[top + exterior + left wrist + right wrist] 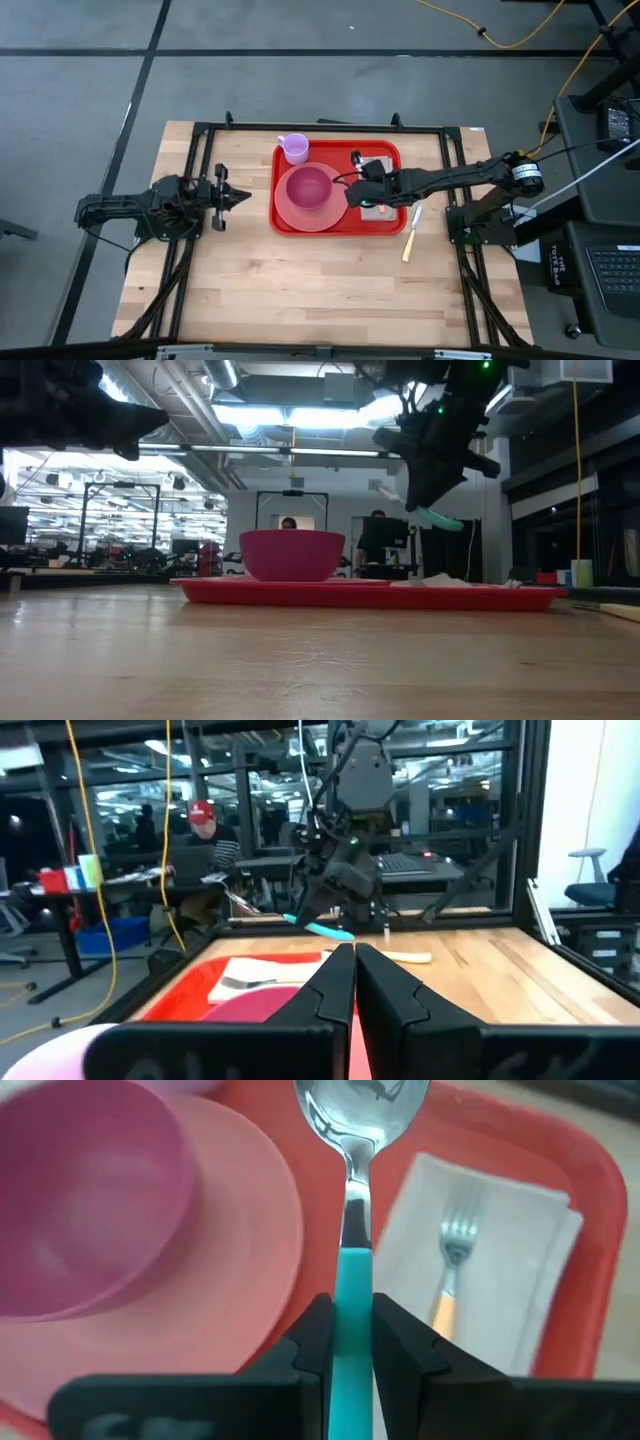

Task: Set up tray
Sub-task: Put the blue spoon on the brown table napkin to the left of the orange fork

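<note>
Right gripper [350,1342] clamped on a teal-handled spoon [352,1200], bowl end forward, held above the red tray [283,222] at about 3 o'clock from the pink plate [290,212]. Beneath the spoon: a white napkin [510,1280] with an orange-handled fork [452,1265] on it. Pink bowl [309,185] sits on the plate; a lilac cup [294,148] stands at the tray's 11 o'clock corner. Tray lies mid-table, toward 12 o'clock. A pale knife [410,240] lies off the tray on bare wood at its 4 o'clock. Left gripper [240,197] shut, empty, waiting at the tray's 9 o'clock. Risk: released from this height, the spoon could bounce, knock the fork askew or land on the plate. Surface: pale wood butcher-block [300,290]. Room beyond: lab benches, monitors, 2 people seated far off.
</note>
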`<state>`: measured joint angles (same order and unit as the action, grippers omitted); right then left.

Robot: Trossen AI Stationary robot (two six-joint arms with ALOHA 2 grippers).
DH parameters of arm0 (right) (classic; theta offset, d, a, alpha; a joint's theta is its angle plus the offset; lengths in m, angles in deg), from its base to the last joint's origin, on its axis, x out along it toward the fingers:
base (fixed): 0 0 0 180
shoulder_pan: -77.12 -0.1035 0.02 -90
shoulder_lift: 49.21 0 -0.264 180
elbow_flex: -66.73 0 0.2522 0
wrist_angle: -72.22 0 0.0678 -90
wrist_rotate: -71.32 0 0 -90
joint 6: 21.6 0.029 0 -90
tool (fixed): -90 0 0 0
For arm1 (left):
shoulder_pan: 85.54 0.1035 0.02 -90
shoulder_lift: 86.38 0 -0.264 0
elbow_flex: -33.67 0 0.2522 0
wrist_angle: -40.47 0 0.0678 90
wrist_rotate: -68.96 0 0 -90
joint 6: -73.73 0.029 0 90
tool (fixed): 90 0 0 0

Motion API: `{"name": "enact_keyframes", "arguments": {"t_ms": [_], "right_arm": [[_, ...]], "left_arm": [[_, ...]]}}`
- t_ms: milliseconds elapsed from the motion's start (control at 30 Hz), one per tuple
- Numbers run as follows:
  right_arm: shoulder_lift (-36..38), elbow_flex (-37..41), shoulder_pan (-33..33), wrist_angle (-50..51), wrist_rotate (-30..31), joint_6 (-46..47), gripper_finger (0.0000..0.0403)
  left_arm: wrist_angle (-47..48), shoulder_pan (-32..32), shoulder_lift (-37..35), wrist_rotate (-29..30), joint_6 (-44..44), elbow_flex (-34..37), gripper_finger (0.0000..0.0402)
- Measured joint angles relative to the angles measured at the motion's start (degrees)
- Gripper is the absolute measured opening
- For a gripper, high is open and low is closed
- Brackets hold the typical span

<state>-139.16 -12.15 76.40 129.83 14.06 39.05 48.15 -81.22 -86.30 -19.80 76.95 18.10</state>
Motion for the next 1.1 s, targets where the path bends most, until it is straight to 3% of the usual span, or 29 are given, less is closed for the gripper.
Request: {"name": "enact_keyframes", "arguments": {"t_ms": [400, 800, 1100], "right_arm": [[-7.01, 0.02, 5.14, 0.17, -7.08, -0.85, 0.0051], [-8.48, 0.03, 12.73, -1.38, -14.68, -0.45, 0.0051], [-8.48, 0.19, 13.86, -2.52, -16.48, 2.09, 0.0051]], "left_arm": [[0.25, 2.99, 0.04, -4.19, -2.49, 1.31, 0.0008], [0.24, 2.97, 0.04, -2.36, -2.48, 1.31, 0.0006], [0.22, 2.97, 0.04, -0.7, -1.46, 1.31, 0.0005]]}}
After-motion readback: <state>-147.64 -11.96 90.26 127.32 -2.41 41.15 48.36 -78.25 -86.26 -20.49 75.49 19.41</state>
